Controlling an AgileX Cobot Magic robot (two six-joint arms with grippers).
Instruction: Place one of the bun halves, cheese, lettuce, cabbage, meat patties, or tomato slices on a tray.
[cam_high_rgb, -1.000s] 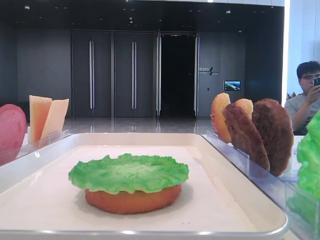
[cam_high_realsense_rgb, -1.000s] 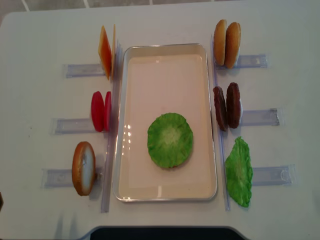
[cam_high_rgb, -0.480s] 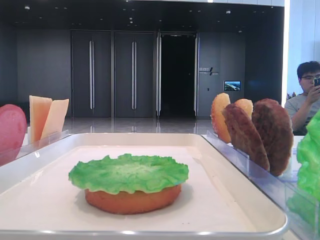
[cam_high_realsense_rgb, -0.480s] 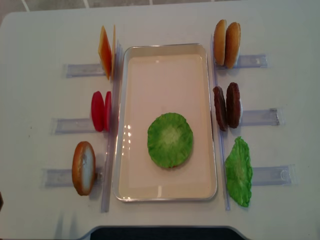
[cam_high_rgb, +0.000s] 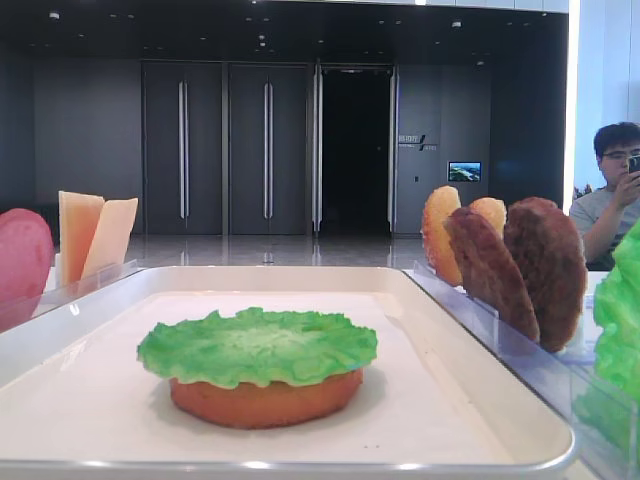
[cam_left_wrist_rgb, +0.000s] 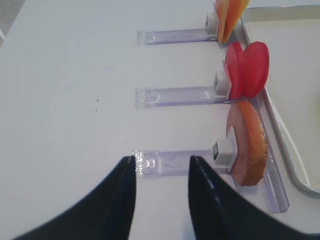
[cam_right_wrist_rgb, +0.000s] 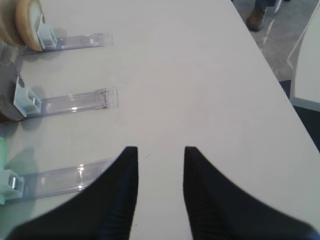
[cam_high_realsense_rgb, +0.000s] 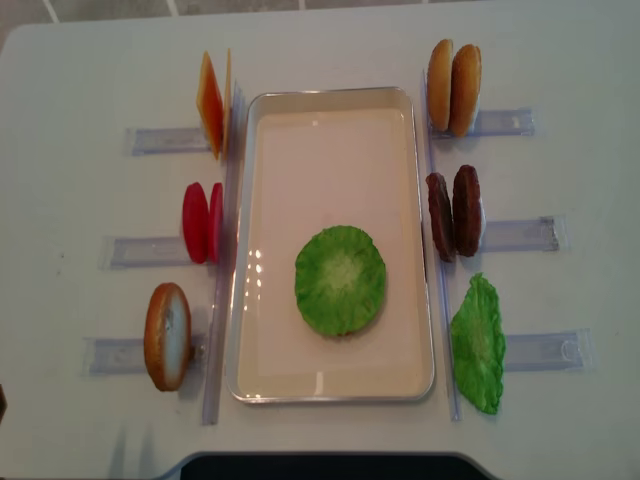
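A bright green lettuce leaf (cam_high_realsense_rgb: 340, 280) lies on a bun half (cam_high_rgb: 265, 400) in the front half of the cream tray (cam_high_realsense_rgb: 340, 92). Left of the tray stand cheese slices (cam_high_realsense_rgb: 213, 104), tomato slices (cam_high_realsense_rgb: 202, 222) and one bun half (cam_high_realsense_rgb: 167, 336). On the right stand two bun halves (cam_high_realsense_rgb: 453, 88), two meat patties (cam_high_realsense_rgb: 454, 212) and another lettuce leaf (cam_high_realsense_rgb: 477, 343). My left gripper (cam_left_wrist_rgb: 162, 158) is open and empty over the table, left of the bun half (cam_left_wrist_rgb: 250, 150). My right gripper (cam_right_wrist_rgb: 160, 149) is open and empty above bare table. Neither gripper shows in the exterior views.
Clear plastic racks (cam_left_wrist_rgb: 175, 95) (cam_right_wrist_rgb: 75, 102) hold the food upright on both sides of the tray. The table's right edge (cam_right_wrist_rgb: 270, 65) drops to the floor. A seated person (cam_high_rgb: 610, 190) is at the far right in the background.
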